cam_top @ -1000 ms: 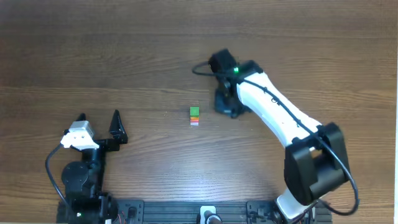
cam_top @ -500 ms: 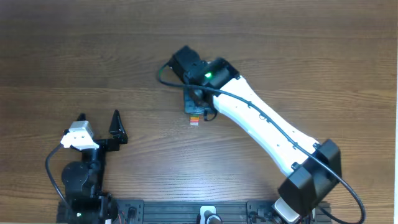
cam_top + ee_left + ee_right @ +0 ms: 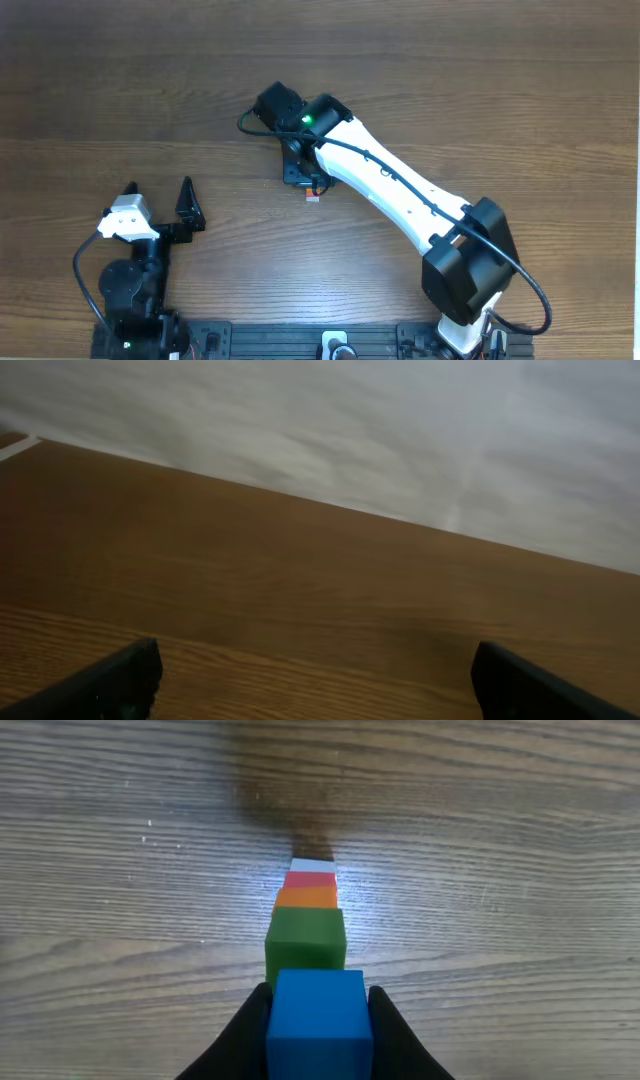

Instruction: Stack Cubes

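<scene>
The blue cube [image 3: 319,1020] is sitting clamped between the two black fingers of the right gripper [image 3: 319,1022], which are pressing on its opposite sides. It is hanging right over a stack of four cubes: a green cube [image 3: 305,938] on top, an orange cube [image 3: 308,898] under it, then a red cube [image 3: 311,879], and a white cube [image 3: 313,866] at the bottom resting on the table [image 3: 520,100]. From the right wrist view the blue cube is lining up with the green one and overlapping its near edge; whether the two are touching cannot be told.

The stack is standing around the middle of the table, well away from every edge and corner. From above, the right gripper [image 3: 303,172] and its wrist are covering most of the stack, so only the orange, red and white bottom layers [image 3: 313,197] are peeking out just beside the fingers. The right arm is reaching diagonally across the table from its base at the near edge, with a green light [image 3: 308,122] glowing on the wrist and a black cable [image 3: 250,125] looping off it.

The left gripper [image 3: 160,192] is resting well apart from the stack, near the table's near left corner, with its fingers spread wide and grasping nothing. In its own wrist view the left gripper [image 3: 320,695] is facing bare wood and a pale wall [image 3: 300,430] beyond the table's edge.
</scene>
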